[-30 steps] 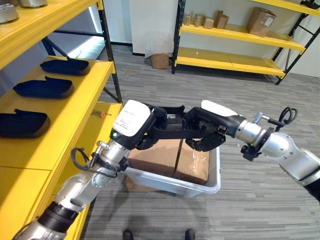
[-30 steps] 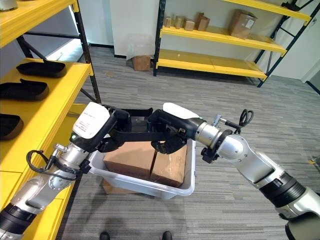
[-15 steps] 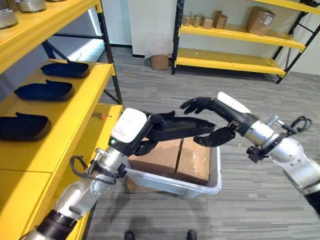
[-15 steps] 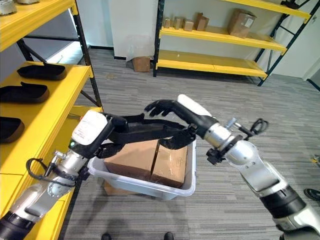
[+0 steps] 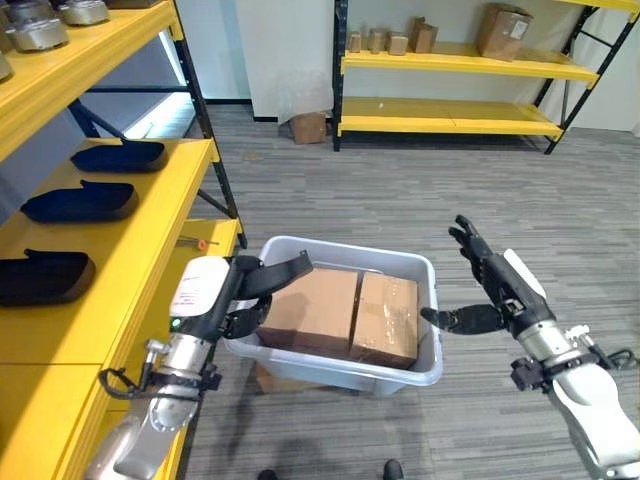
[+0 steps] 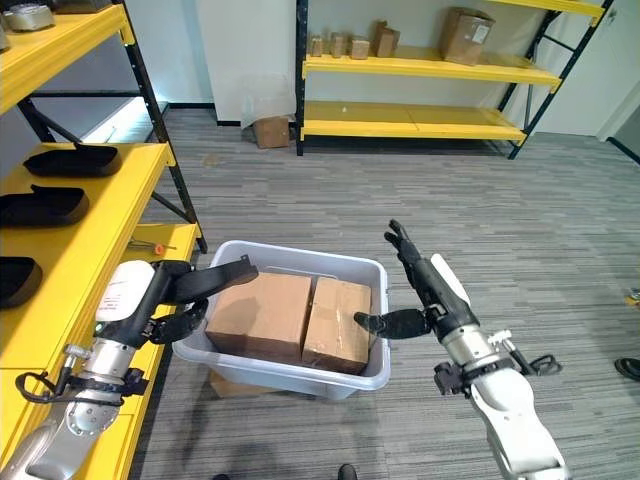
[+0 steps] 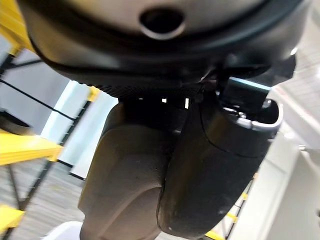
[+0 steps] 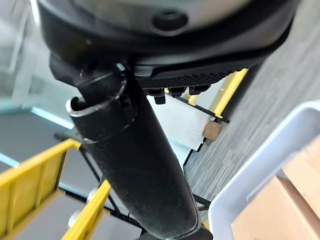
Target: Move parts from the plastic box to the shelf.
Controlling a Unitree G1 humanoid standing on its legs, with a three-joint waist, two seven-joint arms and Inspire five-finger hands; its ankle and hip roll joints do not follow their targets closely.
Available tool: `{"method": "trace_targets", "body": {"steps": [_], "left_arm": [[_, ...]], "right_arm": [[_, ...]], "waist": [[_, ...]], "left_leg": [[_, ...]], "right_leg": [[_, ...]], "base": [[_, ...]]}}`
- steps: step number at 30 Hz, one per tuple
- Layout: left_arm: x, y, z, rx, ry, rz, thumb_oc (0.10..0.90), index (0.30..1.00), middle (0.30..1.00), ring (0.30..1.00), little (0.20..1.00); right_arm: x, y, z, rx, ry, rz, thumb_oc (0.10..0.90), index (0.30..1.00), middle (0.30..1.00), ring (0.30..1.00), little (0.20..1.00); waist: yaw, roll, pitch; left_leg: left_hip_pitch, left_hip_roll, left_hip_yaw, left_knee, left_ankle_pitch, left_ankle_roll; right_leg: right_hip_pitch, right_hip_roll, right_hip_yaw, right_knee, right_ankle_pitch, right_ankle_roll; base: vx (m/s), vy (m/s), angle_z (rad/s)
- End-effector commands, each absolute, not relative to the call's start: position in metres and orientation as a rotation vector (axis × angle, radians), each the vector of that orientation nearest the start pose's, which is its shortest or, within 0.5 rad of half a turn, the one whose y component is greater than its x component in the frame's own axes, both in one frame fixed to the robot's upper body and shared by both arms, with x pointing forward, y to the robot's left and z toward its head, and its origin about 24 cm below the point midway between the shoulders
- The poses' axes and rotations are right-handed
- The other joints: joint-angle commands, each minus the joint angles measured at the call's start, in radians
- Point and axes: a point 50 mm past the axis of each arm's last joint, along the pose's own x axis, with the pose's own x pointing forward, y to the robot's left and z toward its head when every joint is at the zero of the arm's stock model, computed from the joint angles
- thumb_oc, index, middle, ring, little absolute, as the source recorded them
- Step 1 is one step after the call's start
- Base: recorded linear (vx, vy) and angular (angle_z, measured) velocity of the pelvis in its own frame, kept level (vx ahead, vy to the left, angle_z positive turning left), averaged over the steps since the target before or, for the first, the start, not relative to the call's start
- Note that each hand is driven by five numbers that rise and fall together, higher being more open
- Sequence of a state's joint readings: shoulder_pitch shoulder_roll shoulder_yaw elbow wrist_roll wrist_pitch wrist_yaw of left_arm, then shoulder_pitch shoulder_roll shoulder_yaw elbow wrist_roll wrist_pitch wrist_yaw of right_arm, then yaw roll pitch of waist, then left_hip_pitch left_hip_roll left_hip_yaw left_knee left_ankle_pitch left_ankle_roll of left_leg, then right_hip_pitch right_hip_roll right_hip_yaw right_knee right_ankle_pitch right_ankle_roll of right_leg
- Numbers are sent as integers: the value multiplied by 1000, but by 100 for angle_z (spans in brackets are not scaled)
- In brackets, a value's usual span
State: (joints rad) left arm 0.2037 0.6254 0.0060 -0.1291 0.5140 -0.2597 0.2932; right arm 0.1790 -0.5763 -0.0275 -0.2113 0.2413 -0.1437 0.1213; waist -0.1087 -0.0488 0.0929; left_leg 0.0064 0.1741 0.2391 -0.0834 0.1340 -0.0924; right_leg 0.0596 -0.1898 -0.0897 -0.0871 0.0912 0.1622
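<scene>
A pale grey plastic box (image 5: 425,370) stands on the grey floor just right of the yellow metal shelf (image 5: 130,262), and two brown cardboard cartons (image 5: 345,312) lie side by side in it. The left hand (image 5: 262,285) is at the box's left rim, above the left carton; its fingers are straight and together, holding nothing. The right hand (image 5: 487,290) is just right of the box, fingers stretched out and apart, the thumb pointing toward the box's right wall (not touching it, as far as one can see). Three dark blue shallow trays (image 5: 79,201) rest on the shelf, far from both hands.
</scene>
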Motion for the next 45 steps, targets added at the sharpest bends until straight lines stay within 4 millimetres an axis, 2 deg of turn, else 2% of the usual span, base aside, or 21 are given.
{"method": "trace_targets", "body": {"steps": [1, 6, 10, 14, 17, 19, 20, 21, 22, 23, 26, 27, 29, 30, 31, 32, 33, 37, 41, 43, 45], "left_arm": [[220, 248, 154, 987, -652, 297, 400, 300, 300, 300, 300], [213, 251, 160, 932, -684, 371, 400, 300, 300, 300, 300], [210, 251, 172, 921, -744, 411, 400, 300, 300, 300, 300], [204, 252, 182, 972, -786, 428, 400, 300, 300, 300, 300], [204, 246, 196, 1033, -847, 369, 400, 300, 300, 300, 300], [207, 243, 200, 1055, -871, 347, 400, 300, 300, 300, 300], [209, 239, 203, 1065, -886, 320, 400, 300, 300, 300, 300], [210, 237, 204, 1063, -892, 311, 400, 300, 300, 300, 300], [211, 233, 202, 1034, -897, 301, 400, 300, 300, 300, 300], [211, 233, 202, 1034, -898, 301, 400, 300, 300, 300, 300], [216, 223, 204, 971, -925, 272, 400, 300, 300, 300, 300], [217, 220, 204, 965, -932, 257, 400, 300, 300, 300, 300], [221, 213, 203, 950, -936, 226, 400, 300, 300, 300, 300], [222, 211, 203, 954, -936, 210, 400, 300, 300, 300, 300], [222, 205, 206, 947, -975, 207, 400, 300, 300, 300, 300], [222, 205, 207, 948, -975, 207, 400, 300, 300, 300, 300], [220, 205, 213, 943, -1013, 230, 400, 300, 300, 300, 300], [215, 201, 229, 934, -1112, 285, 400, 300, 300, 300, 300], [208, 200, 244, 966, -1206, 348, 400, 300, 300, 300, 300], [207, 196, 260, 1031, -1314, 379, 400, 300, 300, 300, 300], [207, 198, 262, 1071, -1326, 402, 400, 300, 300, 300, 300]], "right_arm": [[220, -231, 155, -322, -493, 137, 900, 1000, 1000, 1000, 1000], [220, -230, 151, -300, -498, 99, 900, 1000, 1000, 1000, 1000], [230, -218, 167, -331, -580, 140, 900, 1000, 1000, 1000, 1000], [241, -195, 189, -396, -683, 238, 900, 1000, 1000, 1000, 1000], [249, -175, 214, -439, -794, 322, 900, 1000, 1000, 1000, 1000], [250, -174, 216, -455, -805, 319, 900, 1000, 1000, 1000, 1000], [250, -175, 216, -464, -806, 312, 900, 1000, 1000, 1000, 1000], [250, -175, 215, -468, -803, 303, 900, 1000, 1000, 1000, 1000], [250, -176, 211, -461, -792, 290, 900, 1000, 1000, 1000, 1000], [250, -176, 211, -461, -792, 289, 900, 1000, 1000, 1000, 1000], [245, -180, 201, -438, -754, 280, 900, 1000, 1000, 1000, 1000], [244, -182, 196, -422, -730, 273, 900, 1000, 1000, 1000, 1000], [243, -187, 189, -412, -694, 246, 900, 1000, 1000, 1000, 1000], [242, -191, 186, -429, -680, 225, 900, 1000, 1000, 1000, 1000], [238, -197, 182, -462, -679, 144, 900, 1000, 1000, 1000, 1000], [238, -197, 182, -461, -679, 144, 900, 1000, 1000, 1000, 1000], [240, -195, 181, -466, -683, 136, 900, 1000, 1000, 1000, 1000], [244, -185, 179, -487, -683, 161, 900, 1000, 1000, 1000, 1000], [244, -176, 180, -506, -702, 187, 900, 1000, 1000, 1000, 1000], [246, -171, 174, -504, -688, 197, 900, 1000, 1000, 1000, 1000], [246, -171, 171, -517, -674, 194, 900, 1000, 1000, 1000, 1000]], "waist": [[-2, -6, -57], [-3, 12, -43], [9, 35, 4], [42, 52, 20], [83, 70, 51], [87, 65, 65], [86, 54, 75], [89, 45, 78], [91, 22, 80], [90, 22, 80], [69, 7, 65], [62, 5, 59], [38, 13, 36], [32, 23, 30], [34, 20, -1], [32, 23, -6], [42, 15, -7], [53, 0, -16], [55, -23, -18], [52, -38, -18], [52, -43, -15]], "left_leg": [[79, 103, -14, 11, -69, -59], [58, 125, -32, 42, -63, -62], [20, 165, -60, 114, -48, -68], [17, 219, -77, 111, 33, -82], [-15, 272, -125, 80, 208, -119], [-43, 269, -115, 85, 246, -118], [-75, 250, -85, 121, 229, -99], [-90, 221, -92, 158, 187, -81], [-107, 136, -99, 290, 32, -46], [-114, 134, -101, 299, 28, -41], [-95, 33, -42, 423, -158, 0], [-84, 6, -24, 453, -190, 4], [-34, 3, 15, 420, -285, 16], [-17, 7, 14, 369, -279, 14], [50, -34, -8, 125, -199, 16], [58, -31, -24, 121, -213, 12], [67, -55, -11, 90, -194, 27], [102, -103, -16, 17, -183, 54], [115, -148, -12, -4, -198, 81], [124, -192, -11, -4, -212, 105], [126, -204, -8, -4, -215, 110]], "right_leg": [[-4, -65, -21, 63, -44, 46], [-26, -39, -19, 138, -94, 23], [-88, 10, -22, 269, -164, -21], [-131, 63, -26, 351, -209, -56], [-136, 123, -62, 362, -235, -100], [-125, 118, -88, 353, -237, -108], [-116, 111, -113, 332, -230, -121], [-113, 103, -126, 318, -223, -121], [-112, 78, -148, 281, -189, -120], [-112, 76, -150, 277, -184, -118], [-90, 53, -218, 218, -165, -122], [-90, 49, -241, 210, -158, -124], [-79, 37, -289, 195, -159, -101], [-69, 30, -305, 184, -147, -87], [-53, -20, -367, 147, -70, -53], [-47, -14, -348, 145, -83, -44], [-56, -38, -364, 131, -38, -37], [-66, -73, -336, 100, 27, -1], [-77, -110, -296, 88, 96, 34], [-85, -156, -269, 82, 164, 66], [-86, -173, -264, 82, 186, 75]], "base": [[-34, -64, 1], [-59, -98, 2], [-145, -165, 9], [-103, -215, -3], [-136, -288, 8], [-145, -175, 44], [-198, -202, 68], [-267, -250, 102], [-190, -146, 138], [-174, -132, 131], [-120, -58, 70], [-104, 30, 76], [-15, 103, 151], [12, 490, 201], [60, 443, 165], [-46, 498, 122], [-26, 203, 83], [-62, 290, 5], [-40, 212, -15], [-43, 307, -12], [-27, 212, -15]]}}
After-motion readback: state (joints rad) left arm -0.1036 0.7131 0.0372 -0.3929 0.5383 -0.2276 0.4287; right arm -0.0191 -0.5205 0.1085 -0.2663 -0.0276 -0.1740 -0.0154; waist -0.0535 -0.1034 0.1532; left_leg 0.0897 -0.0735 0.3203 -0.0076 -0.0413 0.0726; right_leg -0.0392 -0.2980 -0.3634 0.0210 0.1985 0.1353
